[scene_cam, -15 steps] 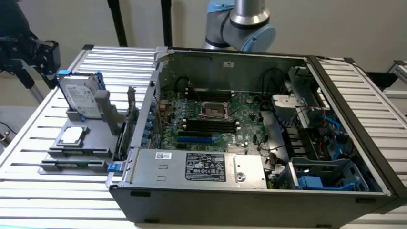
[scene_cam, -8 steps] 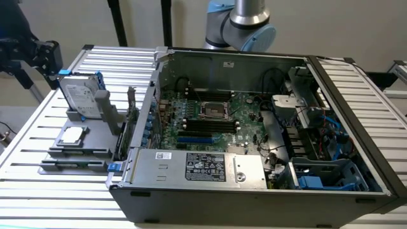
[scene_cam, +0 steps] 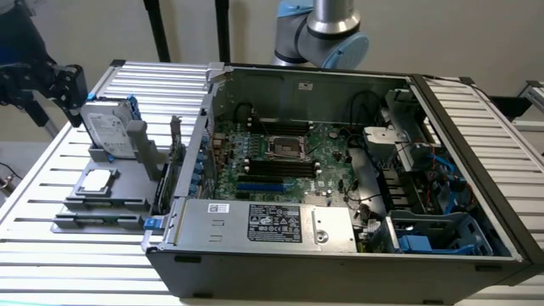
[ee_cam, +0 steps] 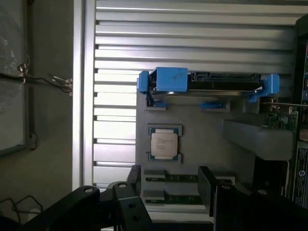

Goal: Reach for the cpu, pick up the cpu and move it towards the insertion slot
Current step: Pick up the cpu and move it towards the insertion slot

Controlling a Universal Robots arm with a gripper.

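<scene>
Slatted metal tabletop (scene_cam: 51,268) carries an open computer case (scene_cam: 340,255) lying on its side, with a grey holder tray (scene_cam: 76,220) just beside it at nine o'clock in the exterior view. The chip (scene_cam: 98,180) lies flat in a square pocket of that tray, silvery top up. The upright hard drive (scene_cam: 111,131) in its blue-edged frame stands at twelve o'clock from it. The socket (scene_cam: 285,148), a shiny metal frame with a dark centre, sits on the green board inside the case, at about three o'clock from the chip and well apart from it.

The gripper (scene_cam: 60,86) hangs near the table's far corner, at eleven o'clock from the chip and clear of it. The arm (scene_cam: 327,29) rises behind the case. In the wrist view the two black fingers (ee_cam: 134,180) stand wide apart with nothing between them, and the chip (ee_cam: 164,144) lies just beyond their tips, untouched.
</scene>
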